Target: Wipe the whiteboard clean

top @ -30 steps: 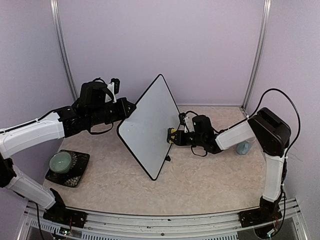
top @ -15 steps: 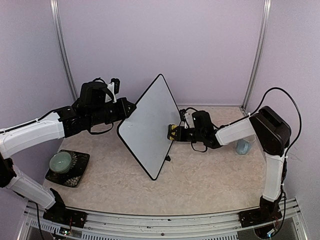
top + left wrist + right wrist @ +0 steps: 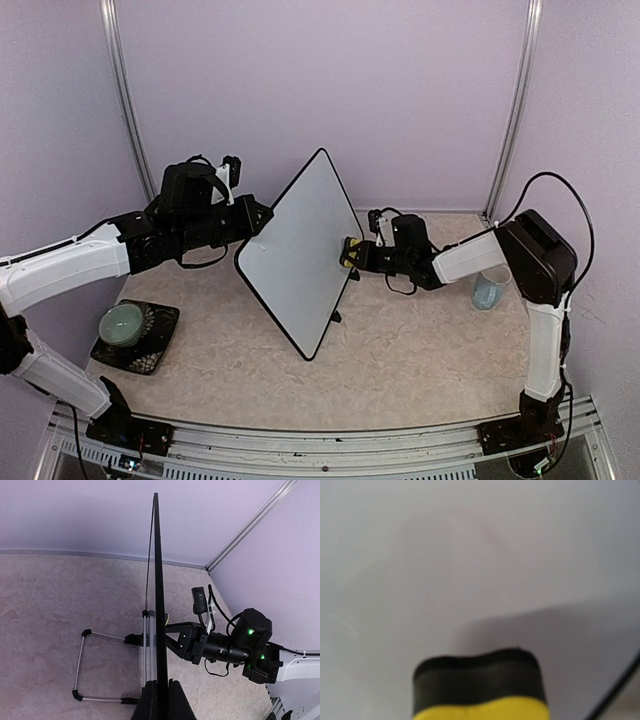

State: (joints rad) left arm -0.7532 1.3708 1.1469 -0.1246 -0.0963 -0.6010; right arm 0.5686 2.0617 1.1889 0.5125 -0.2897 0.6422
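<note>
I see the pale lilac back wall (image 3: 400,90) rising plain and matte behind the left gripper (image 3: 245,230) and the right gripper (image 3: 350,252). The left side wall (image 3: 50,130), the same colour, stands outboard of the left gripper, and the right side wall (image 3: 600,130) outboard of the right gripper. The left post (image 3: 122,90) and the right post (image 3: 518,100), both aluminium, mark the rear corners behind them. Beneath both grippers lies the beige marbled tabletop (image 3: 400,370). A metal rail (image 3: 320,440) runs along its near edge. Light is soft and even, with only faint shadows.
</note>
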